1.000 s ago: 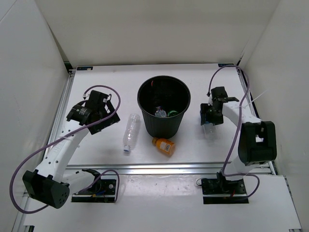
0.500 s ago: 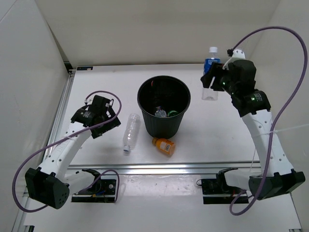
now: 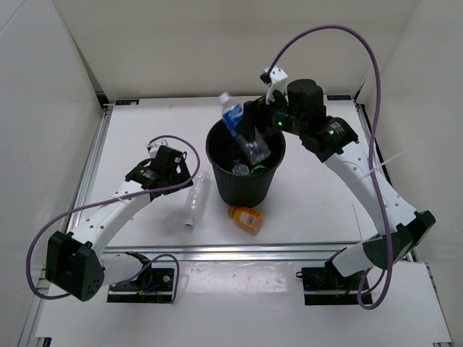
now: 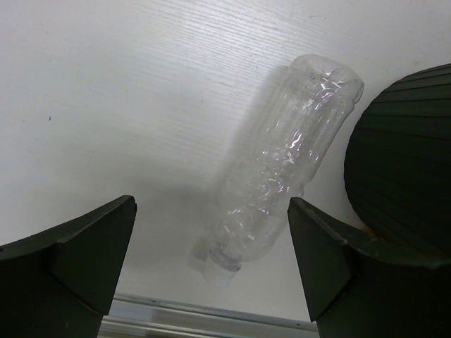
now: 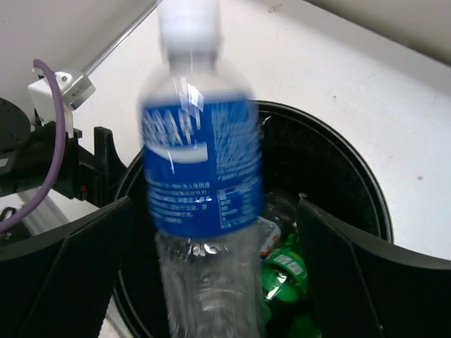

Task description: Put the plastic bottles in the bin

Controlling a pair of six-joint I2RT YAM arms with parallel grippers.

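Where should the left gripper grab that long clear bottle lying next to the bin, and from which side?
Probably across mid-body, from straight above. The long clear bottle lies flat, so the open left gripper can straddle its width. The black bin stands close beside its base end, so keep toward the neck half.

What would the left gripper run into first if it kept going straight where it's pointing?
Most likely the long clear bottle lying on the table, straight ahead of the open left gripper, though depth is unclear.
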